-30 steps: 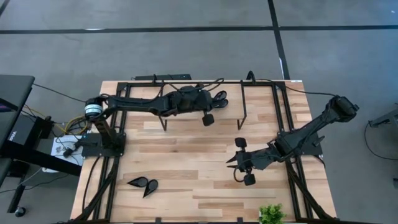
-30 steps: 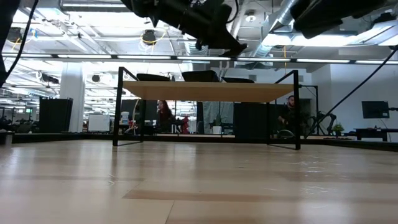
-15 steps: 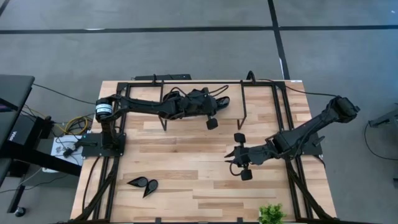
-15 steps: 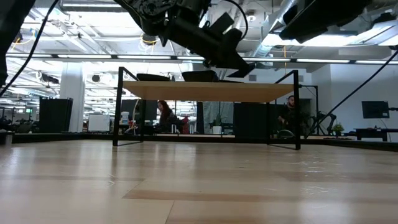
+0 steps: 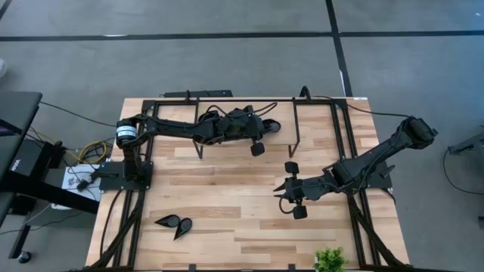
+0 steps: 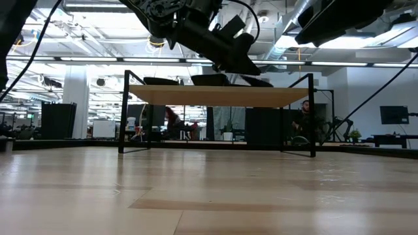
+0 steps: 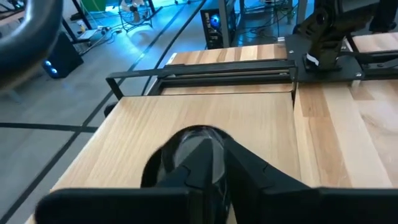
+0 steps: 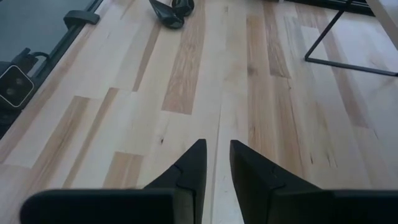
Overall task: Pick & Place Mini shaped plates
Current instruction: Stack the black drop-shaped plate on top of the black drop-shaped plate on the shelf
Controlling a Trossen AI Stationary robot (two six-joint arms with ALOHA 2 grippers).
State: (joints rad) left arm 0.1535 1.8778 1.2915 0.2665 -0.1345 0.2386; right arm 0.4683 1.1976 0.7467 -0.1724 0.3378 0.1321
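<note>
My left gripper (image 5: pixel 265 127) reaches over the raised wooden shelf (image 5: pixel 227 106) at the table's far side, its fingertips resting on top of a glossy black mini plate (image 7: pixel 194 144). In the low view that plate (image 6: pixel 258 81) lies at the shelf top's right part, beside two other black plates (image 6: pixel 160 81) (image 6: pixel 209 79) resting flat there. Two teardrop plates (image 5: pixel 174 224) lie flat on the table near its near-left corner, also seen far off as dark plates (image 8: pixel 169 11). My right gripper (image 8: pixel 216 148) hovers above bare table right of centre (image 5: pixel 281 193), its fingers a narrow gap apart, holding nothing. My left gripper has the black plate under its two fingertips (image 7: pixel 245 171), not between them. The fingers come slanting down from the table's left side. The plate's far part (image 6: pixel 258 81) lies on the shelf top.
The shelf stands on thin black legs (image 6: pixel 123 111) (image 6: pixel 312 114), with open room under it. A small green plant (image 5: pixel 330 260) sits at the near edge, right of centre. Black frame rails (image 5: pixel 344 151) run along both sides of the table. People show in the room behind.
My left gripper has come down over the shelf onto the plate lying on the shelf top beside the other two. My right gripper has drifted a little toward the table's centre.
</note>
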